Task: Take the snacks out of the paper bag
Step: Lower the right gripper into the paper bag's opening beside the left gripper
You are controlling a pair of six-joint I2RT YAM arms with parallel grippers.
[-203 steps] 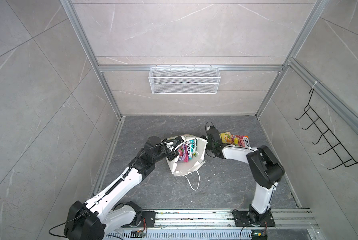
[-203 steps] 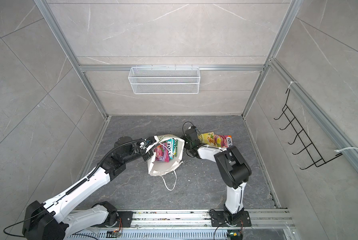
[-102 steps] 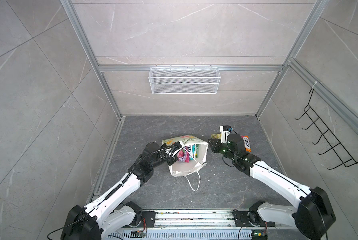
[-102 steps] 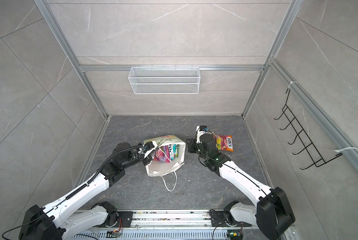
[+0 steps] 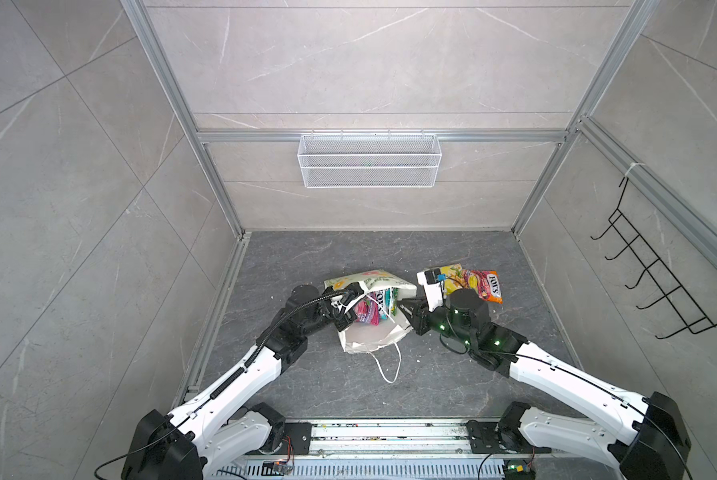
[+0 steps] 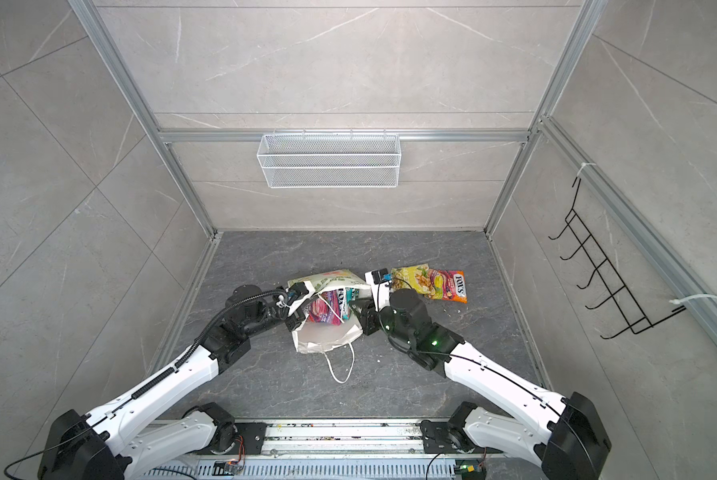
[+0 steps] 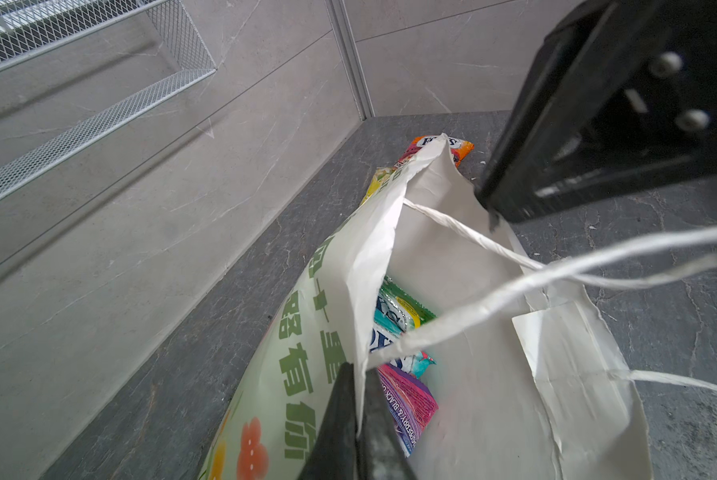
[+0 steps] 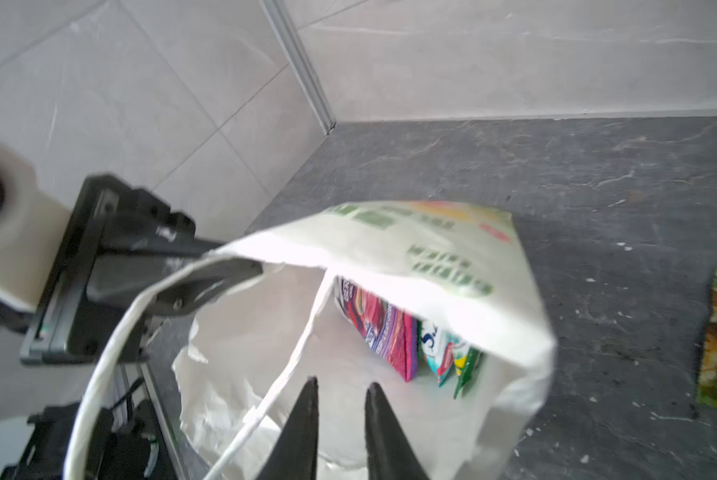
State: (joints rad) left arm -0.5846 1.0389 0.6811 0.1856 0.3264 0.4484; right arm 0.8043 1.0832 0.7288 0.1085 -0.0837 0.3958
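The left fingers (image 7: 340, 415) pinch the paper bag (image 7: 303, 374) rim; the right fingers (image 8: 303, 419) stand slightly apart, empty. Two snacks lie on the table (image 5: 327, 257), a yellow packet (image 5: 452, 276) and an orange packet (image 5: 483, 286); at least three bagged packets (image 8: 381, 328).

1. Both top views look steeply down from high above the near edge of the floor (image 5: 348, 257), far off, sharing nearly the whole scene.
2. The left wrist view sits close at the rim of the paper bag (image 7: 452, 257), facing its mouth and the back-right corner.
3. The right wrist view looks closely into that mouth from the opposite side; both wrist views share the snacks (image 8: 390, 328) inside.
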